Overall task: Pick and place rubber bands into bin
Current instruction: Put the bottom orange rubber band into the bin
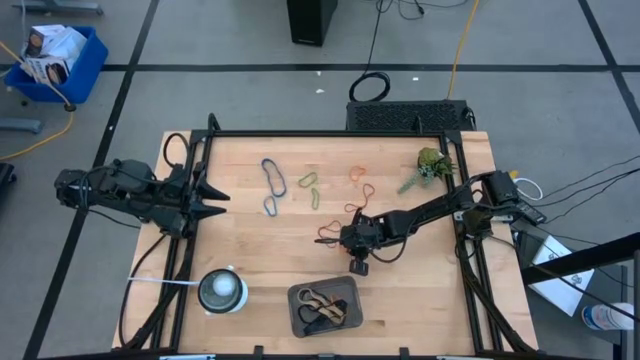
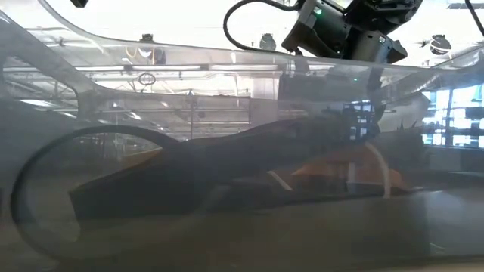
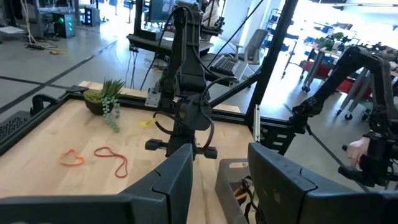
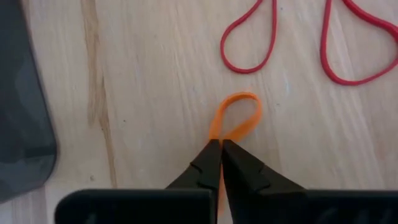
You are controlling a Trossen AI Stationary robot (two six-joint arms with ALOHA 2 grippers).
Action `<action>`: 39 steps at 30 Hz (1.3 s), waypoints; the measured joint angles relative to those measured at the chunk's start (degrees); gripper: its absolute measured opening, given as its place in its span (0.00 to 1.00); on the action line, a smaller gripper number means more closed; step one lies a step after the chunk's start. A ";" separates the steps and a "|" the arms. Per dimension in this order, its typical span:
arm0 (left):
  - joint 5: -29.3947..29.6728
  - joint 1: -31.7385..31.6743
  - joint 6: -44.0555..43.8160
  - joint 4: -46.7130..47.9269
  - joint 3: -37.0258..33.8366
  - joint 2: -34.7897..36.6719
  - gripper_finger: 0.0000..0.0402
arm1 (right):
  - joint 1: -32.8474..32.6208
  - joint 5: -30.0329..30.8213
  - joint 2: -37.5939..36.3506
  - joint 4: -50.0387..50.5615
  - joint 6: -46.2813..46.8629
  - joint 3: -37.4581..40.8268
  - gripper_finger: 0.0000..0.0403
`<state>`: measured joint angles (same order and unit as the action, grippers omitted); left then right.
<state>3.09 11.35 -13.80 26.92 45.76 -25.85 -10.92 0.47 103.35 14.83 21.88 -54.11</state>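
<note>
My right gripper (image 4: 221, 149) has pinched shut on a thin orange rubber band (image 4: 236, 115) lying on the wood near the shallow dark grey bin (image 1: 300, 297); some bands already sit inside, several blue, green and red ones remain; my left gripper (image 1: 210, 197) waits, fingers apart, empty.

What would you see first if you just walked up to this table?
Probably the right gripper down on the middle of the wooden table, its jaws pinched shut on an orange rubber band. Red bands lie just beyond it. Near the front edge, the dark grey bin already holds a few bands, and the left gripper waits at the left side.
</note>
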 joint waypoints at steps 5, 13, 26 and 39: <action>0.00 -0.03 0.04 0.00 0.02 0.00 0.40 | -0.04 0.90 -2.09 -0.08 0.39 0.00 0.00; 0.00 -0.04 0.13 0.17 0.02 -0.02 0.40 | -0.08 9.81 -15.09 2.24 2.90 0.17 0.00; -0.02 -0.02 0.09 0.35 0.04 -0.02 0.40 | -2.71 14.23 -27.04 1.27 6.59 -0.26 0.00; -0.04 -0.02 0.07 0.33 0.04 -0.02 0.40 | -3.06 9.96 -23.71 0.60 3.91 -0.26 0.32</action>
<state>3.05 11.33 -13.74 27.25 45.80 -25.87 -13.98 10.43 79.64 15.43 25.79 -54.37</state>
